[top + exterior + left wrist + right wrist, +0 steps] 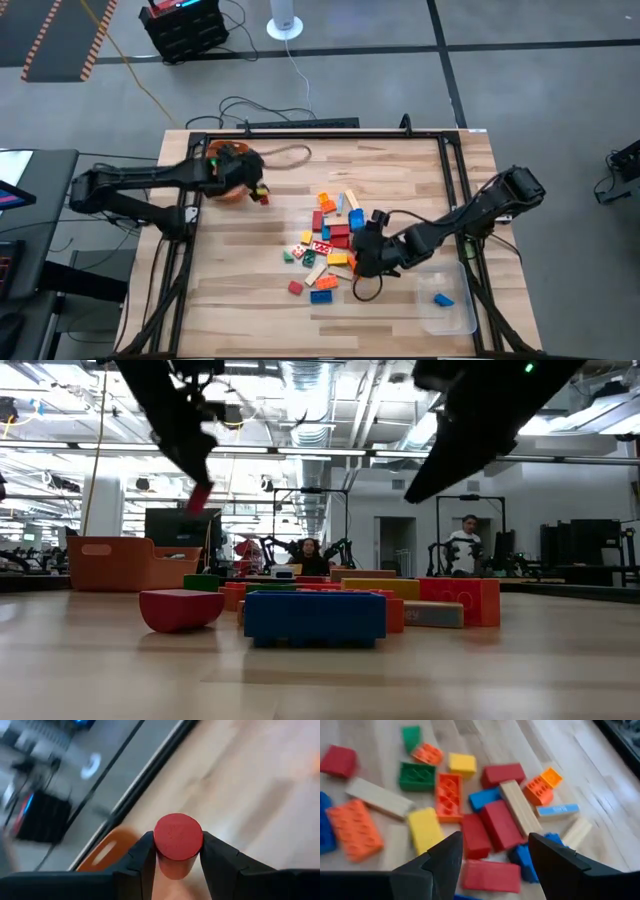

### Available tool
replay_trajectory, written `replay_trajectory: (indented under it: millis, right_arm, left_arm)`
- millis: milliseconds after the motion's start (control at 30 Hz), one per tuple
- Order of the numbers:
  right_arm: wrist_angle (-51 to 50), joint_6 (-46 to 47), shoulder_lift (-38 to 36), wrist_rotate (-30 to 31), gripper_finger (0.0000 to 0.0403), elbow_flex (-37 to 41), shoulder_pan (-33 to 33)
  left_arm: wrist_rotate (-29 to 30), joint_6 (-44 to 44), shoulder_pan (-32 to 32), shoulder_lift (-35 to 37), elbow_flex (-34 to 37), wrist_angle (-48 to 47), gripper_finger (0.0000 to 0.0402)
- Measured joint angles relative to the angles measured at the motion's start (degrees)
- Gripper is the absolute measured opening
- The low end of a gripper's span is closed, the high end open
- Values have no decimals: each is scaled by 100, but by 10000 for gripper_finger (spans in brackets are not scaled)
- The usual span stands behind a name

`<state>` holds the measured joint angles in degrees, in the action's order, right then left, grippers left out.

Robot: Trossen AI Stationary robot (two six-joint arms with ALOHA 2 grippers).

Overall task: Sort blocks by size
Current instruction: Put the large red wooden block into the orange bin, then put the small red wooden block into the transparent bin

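Clamped in the left gripper (177, 857) near the orange bin (225, 172), a small red block (178, 837) could be dropped if squeezed off-centre.

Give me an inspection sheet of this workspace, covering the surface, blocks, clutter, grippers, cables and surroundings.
Surface: light wooden table in a dark frame.
Job's things: blocks in a mixed pile at the centre; one blue block lies in the clear tray; orange bin at the left edge.
Clutter: nothing seen.
Grippers: left gripper shut on a red round-ended block beside the bin; right gripper open above the pile.
Cables: black loop by the right gripper; cord near the bin; more on the floor.
Surroundings: people at benches behind the table.
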<state>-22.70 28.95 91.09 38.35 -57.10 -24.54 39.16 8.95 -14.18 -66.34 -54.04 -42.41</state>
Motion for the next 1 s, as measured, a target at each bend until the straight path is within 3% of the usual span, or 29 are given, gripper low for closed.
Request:
replay_trajectory:
  millis: [267,500,633,800,1000]
  right_arm:
    - [473,-163,6,448,256,0,-212]
    - [542,-240,6,452,256,0,-200]
    - [560,-240,8,456,256,0,-200]
    - [643,-245,8,468,256,0,-160]
    - [883,-329,8,470,256,0,-133]
  left_arm:
    - [-857,185,-1420,-7,476,-486,131]
    - [-1216,158,-1813,1,647,-674,193]
    - [-1469,-80,-1705,7,570,-620,212]
    - [-2952,-975,-995,-31,538,19,216]
    - [-2392,-892,116,-581,739,524,217]
